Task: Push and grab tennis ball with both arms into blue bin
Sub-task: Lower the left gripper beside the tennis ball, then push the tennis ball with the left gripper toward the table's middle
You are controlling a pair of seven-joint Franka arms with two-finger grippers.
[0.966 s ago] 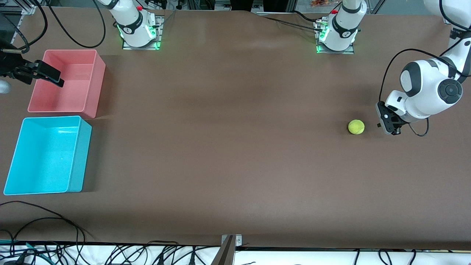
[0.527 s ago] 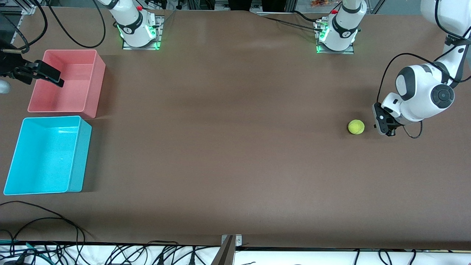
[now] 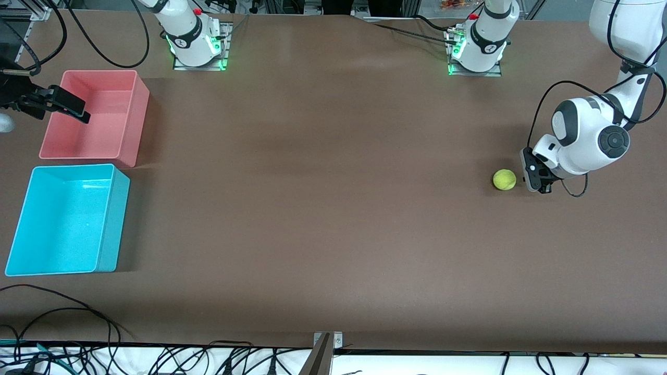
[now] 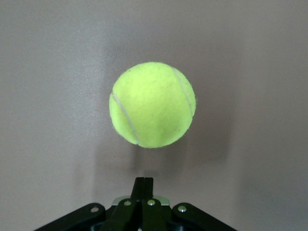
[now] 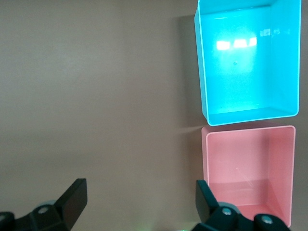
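Pushing cleanly calls for the left gripper [image 3: 536, 179], fingers pressed together and just beside the tennis ball [image 3: 504, 179], to strike it dead center toward the blue bin [image 3: 112, 219], while the right gripper [image 3: 52, 107], fingers spread, waits over the pink bin [image 3: 133, 120].

You're looking at a robotics lab. Two white arms [image 3: 589, 140] stand bolted to metal plates with green-lit bases [image 3: 474, 65] along one edge of a wide brown table [image 3: 333, 219]. Black cables [image 3: 78, 359] tangle along the edge nearest the front camera and loop off the arms, and aluminium framing [image 3: 323, 354] shows at the rim. Plain plastic bins, one pink [image 3: 138, 120] and one blue [image 3: 117, 219], sit at the right arm's end.
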